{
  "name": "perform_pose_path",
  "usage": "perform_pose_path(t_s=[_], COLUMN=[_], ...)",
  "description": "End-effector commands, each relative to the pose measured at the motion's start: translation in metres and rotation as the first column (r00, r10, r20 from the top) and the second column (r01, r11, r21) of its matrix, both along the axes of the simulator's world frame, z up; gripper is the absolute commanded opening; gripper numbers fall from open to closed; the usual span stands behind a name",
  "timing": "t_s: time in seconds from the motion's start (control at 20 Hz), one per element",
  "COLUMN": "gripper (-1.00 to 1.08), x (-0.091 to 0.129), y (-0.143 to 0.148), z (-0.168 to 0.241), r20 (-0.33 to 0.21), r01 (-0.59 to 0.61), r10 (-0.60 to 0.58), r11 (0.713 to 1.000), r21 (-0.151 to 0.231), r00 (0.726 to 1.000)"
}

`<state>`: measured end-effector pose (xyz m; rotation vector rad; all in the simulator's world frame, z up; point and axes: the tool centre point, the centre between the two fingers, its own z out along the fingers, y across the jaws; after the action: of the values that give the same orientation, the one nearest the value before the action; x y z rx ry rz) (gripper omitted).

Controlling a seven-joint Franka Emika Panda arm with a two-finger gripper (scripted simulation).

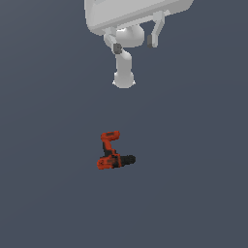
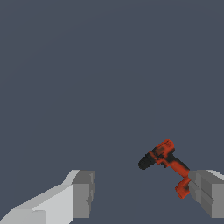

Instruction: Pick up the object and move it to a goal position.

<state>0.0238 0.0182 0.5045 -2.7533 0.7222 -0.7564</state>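
Grey floor, drill [image 1: 114, 153] lying flat, arm above it
Gripper [image 2: 144, 194] hangs empty, jaws wide apart, drill off toward one finger; reaching stage, so it probably must centre over it and descend

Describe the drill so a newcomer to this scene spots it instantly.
Start at the white gripper hanging open at the top of the exterior view, then drop down to the flat dark grey floor. The drill lies there alone: small, L-shaped, red-orange, with a black chuck pointing toward that view's right.
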Motion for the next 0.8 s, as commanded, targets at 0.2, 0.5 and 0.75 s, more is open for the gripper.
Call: perform_pose_path(t_s=[0.2,0.5,0.75], gripper=[0.68,0.68,0.68], x=[-0.011,-0.017,-0.017], y=[0.021,0.049,0.075], z=[0.056,0.086,0.094], r20=[0.095,0.163,0.205], r01=[0.098,0.181,0.248], r10=[-0.098,-0.178,-0.239], r11=[0.995,0.983,0.969], r21=[0.002,-0.005,-0.016], r00=[0.991,0.970,0.949])
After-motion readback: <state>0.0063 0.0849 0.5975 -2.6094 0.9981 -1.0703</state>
